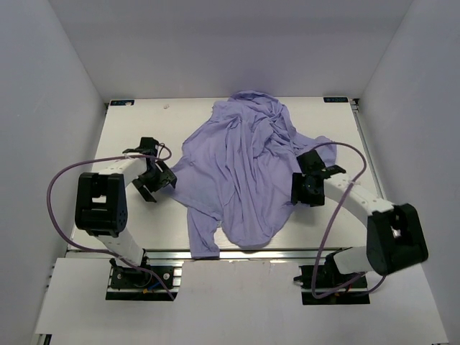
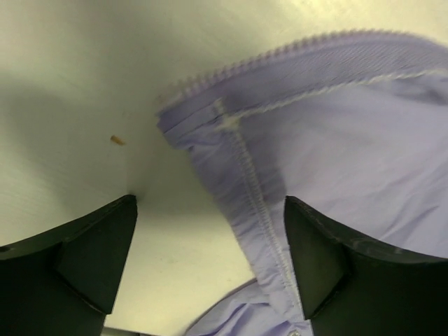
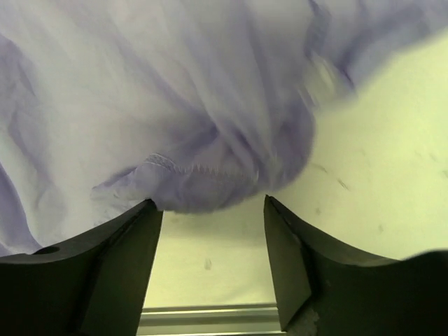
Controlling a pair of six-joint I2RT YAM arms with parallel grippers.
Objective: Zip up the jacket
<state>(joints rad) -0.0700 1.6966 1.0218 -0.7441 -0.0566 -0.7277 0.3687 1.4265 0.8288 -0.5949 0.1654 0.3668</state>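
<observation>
The lavender-purple jacket [image 1: 244, 169] lies crumpled in the middle of the white table, one sleeve hanging toward the near edge. My left gripper [image 1: 157, 183] is open at the jacket's left edge. In the left wrist view a hem corner with zipper teeth [image 2: 255, 185] runs between the open fingers [image 2: 98, 252], close to the right one. My right gripper [image 1: 305, 188] is open at the jacket's right edge. In the right wrist view a stitched fold of the jacket [image 3: 203, 175] lies just beyond the open fingers [image 3: 126, 259], with bare table between them.
White walls enclose the table [image 1: 129, 136] on three sides. An aluminium rail [image 1: 237, 253] runs along the near edge; it also shows in the right wrist view [image 3: 210, 318]. Purple cables loop from both arms.
</observation>
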